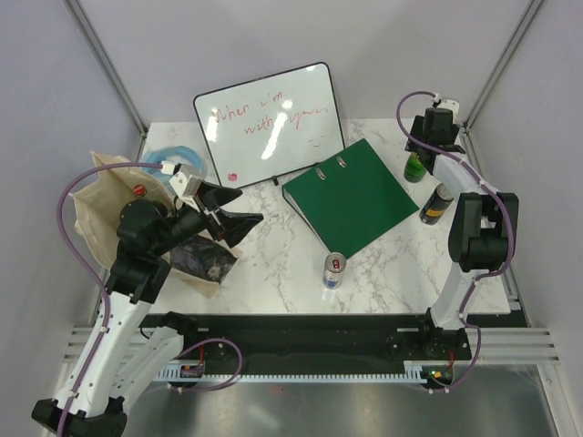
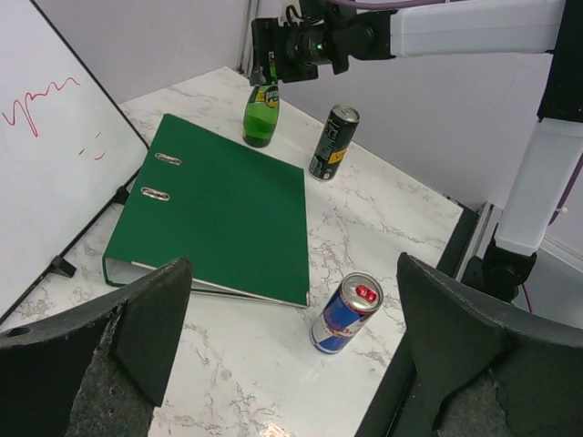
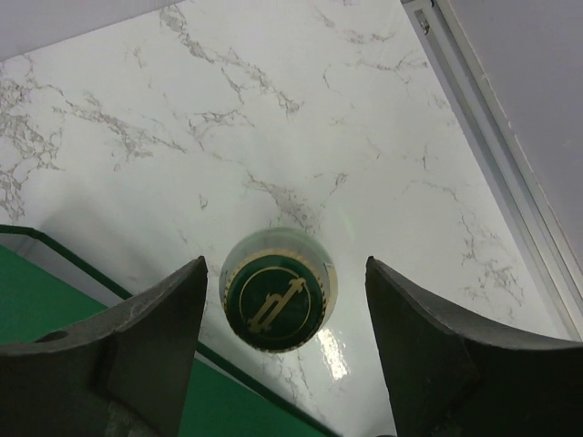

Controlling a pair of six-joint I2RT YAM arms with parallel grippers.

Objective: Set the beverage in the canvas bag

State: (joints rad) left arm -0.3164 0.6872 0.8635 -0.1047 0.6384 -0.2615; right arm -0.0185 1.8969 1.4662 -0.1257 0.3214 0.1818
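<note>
**A:** Which way does the beverage lie from the right gripper (image 3: 284, 266)?

**B:** Directly beneath. The green bottle (image 3: 278, 305) stands upright on the surface (image 3: 301, 118) at the far right, just beside the green binder (image 1: 351, 196). Its long axis is vertical and its cap is centred between the spread, empty fingers, with no contact visible. The next move is probably a straight descent and closure on the neck.

**A:** And the left gripper (image 1: 250, 206)?

**B:** It is likewise parted and holds nothing. It hovers beside the canvas bag (image 1: 98, 196) at the far left, well apart from the bottle. The right arm is nearer the bottle and the left arm is nearer the bag.

**A:** What is unclear?

**B:** The left arm covers part of the bag, so how widely its mouth gapes cannot be told. The wrist view shows only the bottle's cap, not the fingers' height above it. A black can (image 1: 437, 203) stands near the bottle, and a blue-and-silver can (image 1: 333, 270) stands nearer the bases.
</note>
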